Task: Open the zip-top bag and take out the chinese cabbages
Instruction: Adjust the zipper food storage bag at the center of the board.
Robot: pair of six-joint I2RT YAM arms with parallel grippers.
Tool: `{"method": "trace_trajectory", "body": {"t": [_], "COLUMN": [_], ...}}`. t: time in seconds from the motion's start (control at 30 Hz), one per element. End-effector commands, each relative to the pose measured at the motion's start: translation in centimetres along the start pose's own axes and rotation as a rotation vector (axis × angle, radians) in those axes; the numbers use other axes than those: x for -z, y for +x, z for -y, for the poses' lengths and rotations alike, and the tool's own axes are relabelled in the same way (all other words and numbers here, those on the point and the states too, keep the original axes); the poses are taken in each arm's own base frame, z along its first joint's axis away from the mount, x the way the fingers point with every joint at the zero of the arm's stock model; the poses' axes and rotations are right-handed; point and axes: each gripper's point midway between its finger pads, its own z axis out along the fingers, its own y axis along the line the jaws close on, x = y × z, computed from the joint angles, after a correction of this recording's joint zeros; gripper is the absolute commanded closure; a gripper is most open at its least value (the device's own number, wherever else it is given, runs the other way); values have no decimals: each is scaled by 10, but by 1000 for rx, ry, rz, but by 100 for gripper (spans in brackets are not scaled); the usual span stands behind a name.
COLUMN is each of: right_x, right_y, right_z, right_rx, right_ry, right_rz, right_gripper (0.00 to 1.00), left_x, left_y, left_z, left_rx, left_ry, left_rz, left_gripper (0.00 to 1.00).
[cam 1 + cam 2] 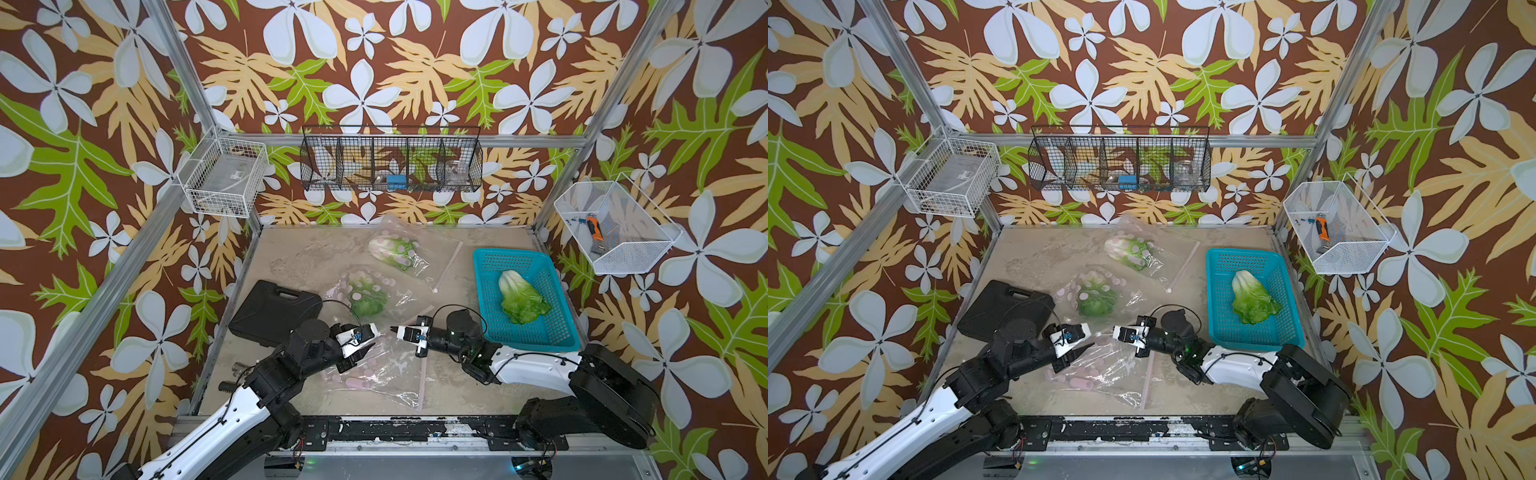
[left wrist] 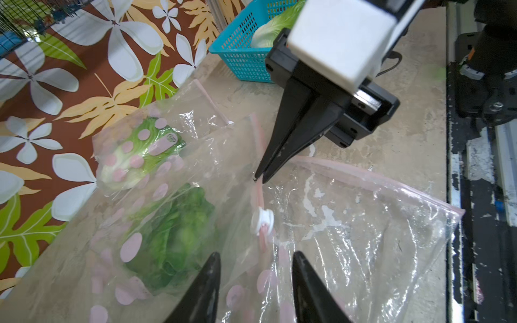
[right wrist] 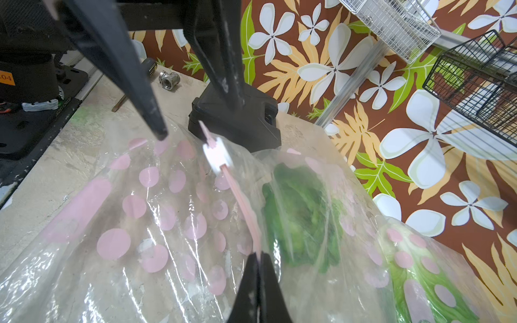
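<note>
A clear zip-top bag [image 1: 353, 291] with pink dots lies mid-table with a chinese cabbage [image 1: 368, 302] inside. My right gripper [image 3: 258, 256] is shut on its pink zip strip [image 3: 243, 207], lifting that edge. The white slider [image 2: 262, 221] sits on the strip between the two grippers. My left gripper [image 2: 256, 256] is open, its fingertips [image 2: 215, 258] on either side of the strip just short of the slider. A second bagged cabbage [image 1: 392, 250] lies farther back. A third cabbage [image 1: 521, 301] lies bare in the blue basket [image 1: 552, 336].
An empty dotted bag [image 1: 374, 376] lies flat beneath both grippers. A black case [image 1: 272, 311] sits at the left and small metal fittings [image 3: 169, 80] near the front left corner. Wire baskets hang on the left, back and right walls.
</note>
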Motion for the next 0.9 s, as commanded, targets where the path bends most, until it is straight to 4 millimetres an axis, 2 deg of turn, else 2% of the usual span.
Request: {"method": "trace_trajectory", "body": {"t": [0.0,0.37,0.53,0.6,0.73,0.8,0.87], "right_x": [-1,-2,-3,-1,6,6,6], "right_y": [-7,-10,-14,-18,-30,-38,-48], "right_z": [1,1,6,11,11,8,4], "right_rx": [-2,0,0,1,79,142,199], "right_ry": [-5,-13,1,29,53,70,78], "right_rz": [27,32,37,49,72,75,94], "right_gripper": [100,100,100,98,59,48,43], "left_x": [-2,-9,-12,-12,-12,-11,-10], "left_y": [0,-8,-11,-9,-9,-10,-9], "left_z": [-11,-7,-2,-1,1,2,3], "left_rx": [-26,-21,-14,-18,-18,-20,-21], "left_ry": [-62,-23,12,13,17,18,20], "left_rz": [-7,30,42,39,52,61,62], "left_gripper": [64,78,97,100,100,100,100]}}
